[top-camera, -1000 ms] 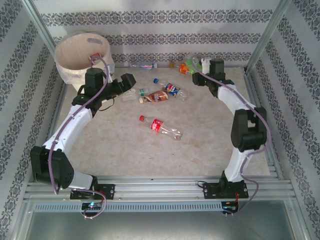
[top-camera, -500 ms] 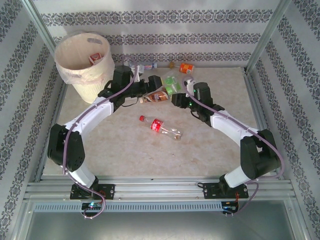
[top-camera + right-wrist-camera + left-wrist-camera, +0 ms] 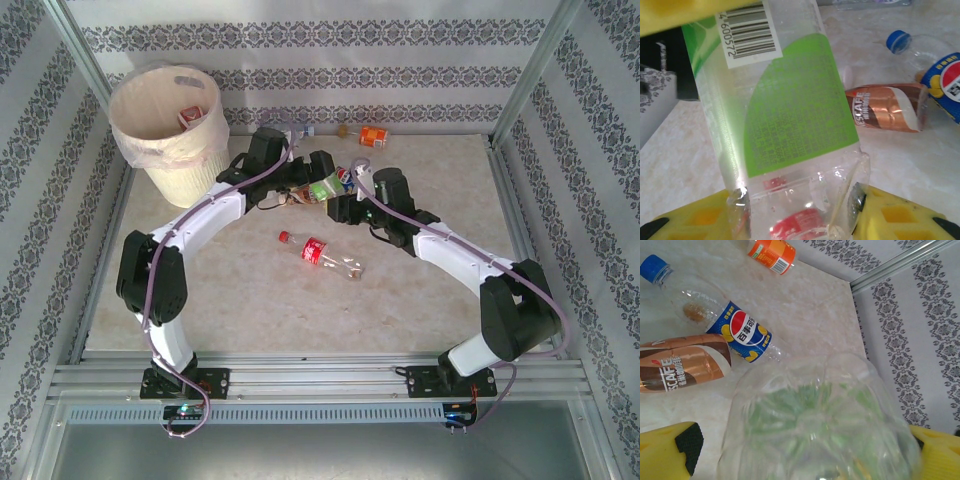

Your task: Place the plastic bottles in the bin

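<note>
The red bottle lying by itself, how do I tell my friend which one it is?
Start at the big cream bin in the far left corner of the table. Come toward the middle, past the bunch of bottles. One clear bottle lies alone there, with a red cap and red label, touching nothing.

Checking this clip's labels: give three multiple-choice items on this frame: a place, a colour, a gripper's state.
1. Where is the short orange-labelled plastic bottle? A held aloft; B on the table by the back wall; C at the near edge.
2. Label colour of the clear plastic bottle in the right gripper? A green; B orange; C blue.
3. The left gripper is: A shut empty; B open around that bottle; C shut on a cap.
B, it lies beside the wall; A, green print; B, fingers wide apart.
</note>
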Controlling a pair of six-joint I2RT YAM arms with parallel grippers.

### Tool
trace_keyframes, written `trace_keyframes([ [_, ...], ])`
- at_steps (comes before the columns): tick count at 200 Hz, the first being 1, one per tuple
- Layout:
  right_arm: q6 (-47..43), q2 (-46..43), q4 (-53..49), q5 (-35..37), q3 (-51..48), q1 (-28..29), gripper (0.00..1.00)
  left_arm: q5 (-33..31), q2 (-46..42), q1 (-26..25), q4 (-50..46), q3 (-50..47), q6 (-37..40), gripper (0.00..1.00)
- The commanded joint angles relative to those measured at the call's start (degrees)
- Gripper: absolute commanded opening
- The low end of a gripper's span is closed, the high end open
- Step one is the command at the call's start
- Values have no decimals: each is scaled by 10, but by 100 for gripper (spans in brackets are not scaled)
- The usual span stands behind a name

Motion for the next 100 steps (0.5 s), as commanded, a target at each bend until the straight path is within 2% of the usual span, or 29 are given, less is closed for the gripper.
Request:
trace_keyframes([
  [1,-9,9,6,-23,26,6,36,-2,4,-7,-15,13,0,95],
  [29,-10,17,5,-30,36,8,37,27,8,-7,17,4,-30,76],
  [51,-8,19,9,-40,39,8,41,20,5,-7,15,5,-33,63],
  [69,-15,18,6,-55,41,8,55,10,-4,-6,12,7,-30,58],
  [100,-35,-3,11,-77,34,-1,76,-8,-20,0,-2,5,-22,56],
])
